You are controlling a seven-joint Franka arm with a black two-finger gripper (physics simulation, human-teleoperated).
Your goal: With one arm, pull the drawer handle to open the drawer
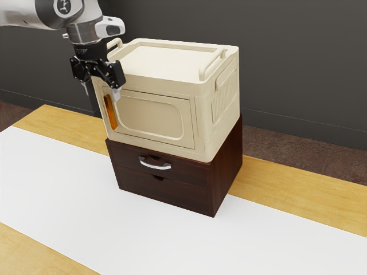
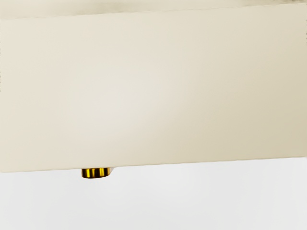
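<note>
Silver drawer handle (image 1: pixel 155 165), long axis running across the dark wooden upper drawer (image 1: pixel 129 156), lies below my gripper (image 1: pixel 102 93) and toward the exterior view's right; the gripper stands spread wide, holding nothing, so I'd lower and cross to it.

A pale emblem (image 1: pixel 63 6) sat on the dark cap (image 1: pixel 46 7) of the arm (image 1: pixel 23 12). No lettering or number could be read.

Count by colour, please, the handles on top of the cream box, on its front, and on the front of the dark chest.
Cream handles, on top of the box: 2
Amber handle, on the box front: 1
Silver handle, on the upper drawer of the chest: 1
Total: 4
</note>
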